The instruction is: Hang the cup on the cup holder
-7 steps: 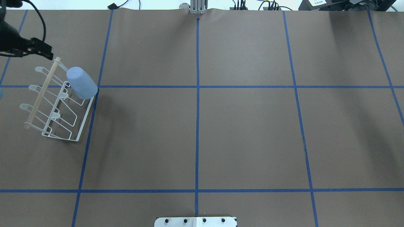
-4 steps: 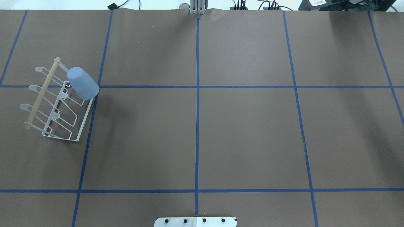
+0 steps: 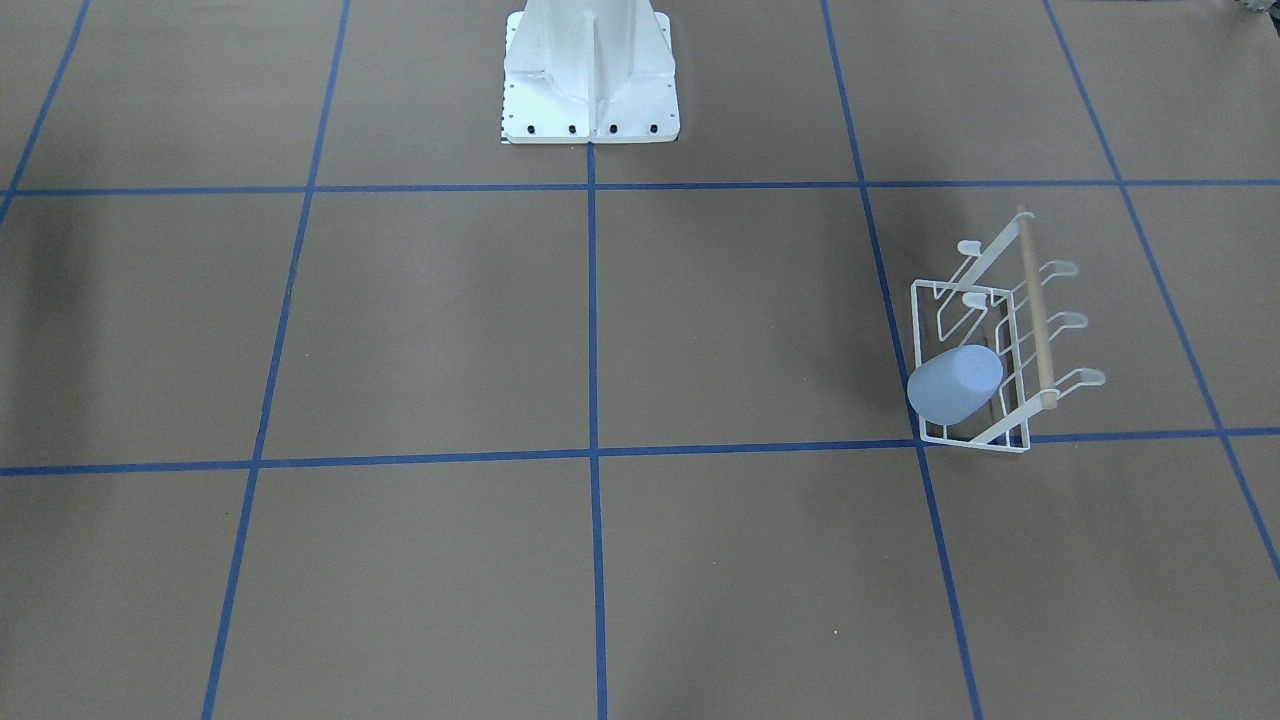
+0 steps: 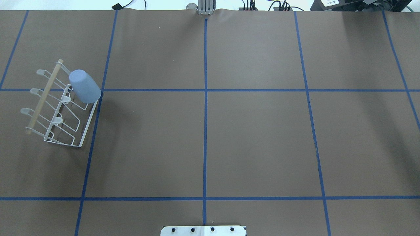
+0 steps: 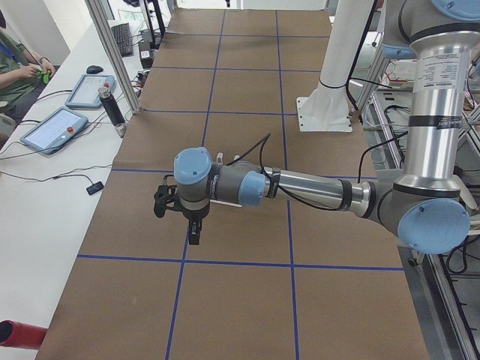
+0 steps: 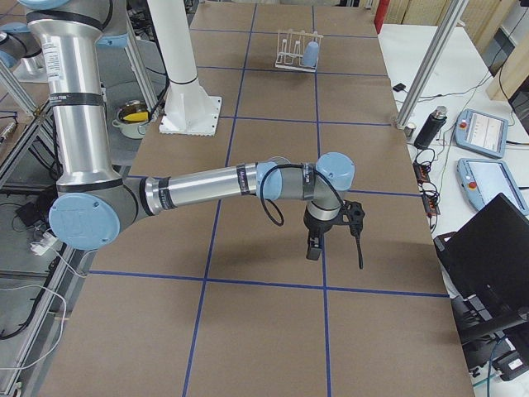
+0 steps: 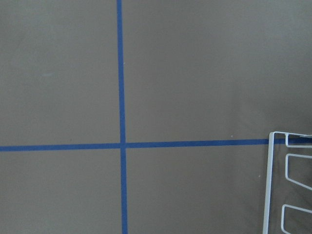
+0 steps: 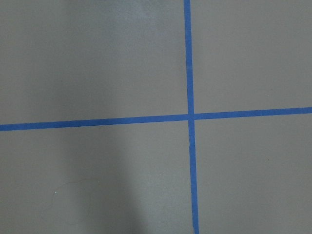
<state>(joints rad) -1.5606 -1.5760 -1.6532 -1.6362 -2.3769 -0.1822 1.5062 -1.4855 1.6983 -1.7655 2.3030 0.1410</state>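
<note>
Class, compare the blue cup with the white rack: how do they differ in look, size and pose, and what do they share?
The cup is solid, smooth, pale blue; the rack is open white wire with a wooden bar. The cup is much shorter than the rack, covering one end. The cup leans, closed end up; the rack's base lies flat. Both sit together, touching, on the table.

Silver arms (image 5: 311,187), blue caps (image 5: 193,165) (black cables (image 6: 359,246))
</note>
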